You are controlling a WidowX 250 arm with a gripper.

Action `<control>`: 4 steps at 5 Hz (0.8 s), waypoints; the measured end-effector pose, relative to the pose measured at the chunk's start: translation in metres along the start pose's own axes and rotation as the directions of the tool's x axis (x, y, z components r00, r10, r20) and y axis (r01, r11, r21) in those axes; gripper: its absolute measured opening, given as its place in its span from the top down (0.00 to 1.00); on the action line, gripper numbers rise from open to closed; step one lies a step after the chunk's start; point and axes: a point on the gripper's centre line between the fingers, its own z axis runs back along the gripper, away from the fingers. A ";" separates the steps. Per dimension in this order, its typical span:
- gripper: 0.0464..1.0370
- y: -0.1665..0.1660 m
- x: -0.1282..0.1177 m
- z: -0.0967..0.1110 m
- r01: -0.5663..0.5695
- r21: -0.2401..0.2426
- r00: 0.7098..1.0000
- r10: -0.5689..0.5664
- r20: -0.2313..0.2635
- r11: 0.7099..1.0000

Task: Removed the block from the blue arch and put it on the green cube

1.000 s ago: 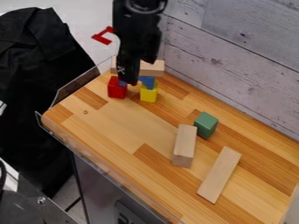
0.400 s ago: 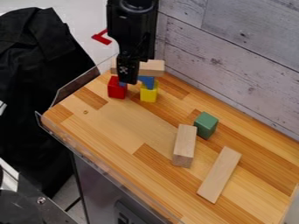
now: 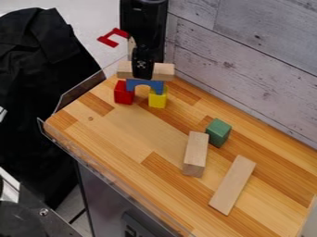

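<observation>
- Block (image 3: 163, 71): seen from where I stood, it lay immediately at the end effector (image 3: 143, 75), which overlapped its middle; the block's two ends showed to either side.
- Long axis: ran crosswise, roughly parallel to the span of the arch (image 3: 159, 86). The block appeared just above or behind the arch; which, I could not tell.
- Green cube (image 3: 218, 132): stood on the desk (image 3: 123, 129), well apart, toward the view's lower right, the direction the carry would presumably need.
- End effector: degree of opening indeterminable; whether it gripped or merely touched the block, likewise.
</observation>
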 end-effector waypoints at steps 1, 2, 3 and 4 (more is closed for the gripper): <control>0.04 -0.005 0.001 -0.003 -0.051 -0.001 0.999 0.051 -0.007 0.999; 0.04 -0.009 -0.001 -0.008 -0.089 -0.010 0.995 0.089 -0.045 0.996; 0.04 -0.009 0.001 -0.020 -0.127 0.014 0.990 0.127 -0.057 0.992; 0.04 -0.013 0.004 -0.025 -0.148 0.026 0.987 0.149 -0.055 0.989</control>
